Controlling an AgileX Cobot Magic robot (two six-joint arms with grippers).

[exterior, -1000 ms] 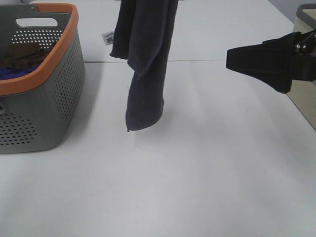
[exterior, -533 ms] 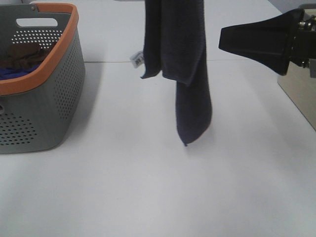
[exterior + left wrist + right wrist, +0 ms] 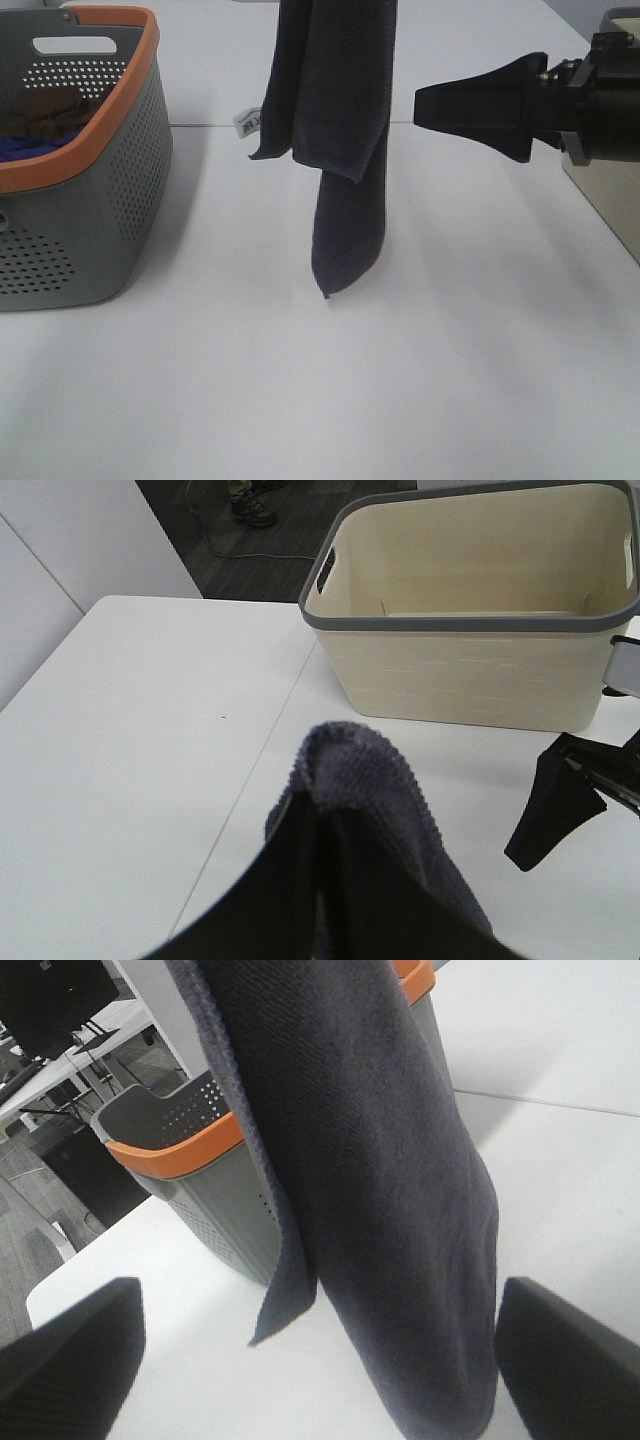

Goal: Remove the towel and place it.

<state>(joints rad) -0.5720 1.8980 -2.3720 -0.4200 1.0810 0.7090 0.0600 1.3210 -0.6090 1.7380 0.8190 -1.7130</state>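
Towel [image 3: 335,150] is up in the air, clear of the grey basket [image 3: 110,200], hanging over the open table [image 3: 300,400]. My left fingers [image 3: 290,880] are pinched shut on its top fold, with the terry bunching up between them in the left wrist view. That grip sits above the top edge of the high view, so there I only see cloth dropping down.

The long axis runs straight up and down, doubled over, with the white tag [image 3: 245,122] poking out on the basket side. The bottom corner is low over the table, though I can't say if it grazes it.

The one that matters is my right fingers [image 3: 470,105]: spread wide, holding nothing, pointing straight at the towel's near edge, level with its upper half, close but not touching. From the right wrist the cloth hangs dead ahead, centred in the gap. The right arm is the free one and the nearer to that hanging edge.

Against a second ago, the towel swung out toward the right arm, then drifted partway back. Meanwhile the right fingers have crept in toward it and closed most of the gap. The cream basket [image 3: 470,670] waits behind the right arm.
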